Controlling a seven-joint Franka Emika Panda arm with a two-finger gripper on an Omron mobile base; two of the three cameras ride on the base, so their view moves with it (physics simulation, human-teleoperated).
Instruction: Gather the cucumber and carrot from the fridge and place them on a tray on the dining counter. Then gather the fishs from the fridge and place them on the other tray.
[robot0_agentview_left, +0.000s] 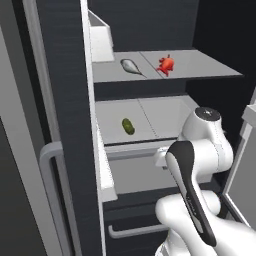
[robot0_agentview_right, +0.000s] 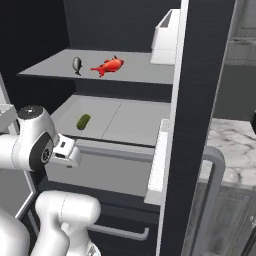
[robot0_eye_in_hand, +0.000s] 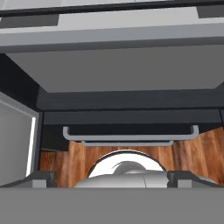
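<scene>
Black fridge (robot0_agentview_left: 65, 100): I am looking into it with the doors standing open; its light grey shelves are showing in both base views, and a grey bar handle (robot0_agentview_left: 50, 170) is showing on the left door.
Cucumber (robot0_agentview_left: 128, 126): I am seeing it lying alone on the lower shelf (robot0_agentview_left: 165, 117), a stubby dark-green oval near the shelf's left-middle; in the right base view it is sitting toward the shelf's front left (robot0_agentview_right: 83, 121).
Red-orange fish (robot0_agentview_left: 166, 64): it is lying on the upper shelf (robot0_agentview_left: 200, 65), right of the silver one.
Silver-grey fish (robot0_agentview_left: 131, 66): it is lying on the same upper shelf, near the red one but apart from it.
Door bin (robot0_agentview_left: 101, 42): a white bin is hanging on the inner left door beside the upper shelf.
Drawers: a light grey drawer front (robot0_agentview_left: 140, 172) is sitting under the lower shelf, and a darker drawer with a grey bar handle (robot0_eye_in_hand: 130, 135) is sitting below it.
Arm (robot0_agentview_left: 200, 145): I am seeing it folding up in front of the drawers, below the cucumber's shelf and well apart from the cucumber.
Gripper (robot0_eye_in_hand: 118, 178): its fingers are standing wide apart with nothing between them, pointing down past the drawer handle toward the wooden floor (robot0_eye_in_hand: 197, 153).
Desk (robot0_agentview_right: 232, 145): a veined marble top is showing at the right, beyond the right door.
</scene>
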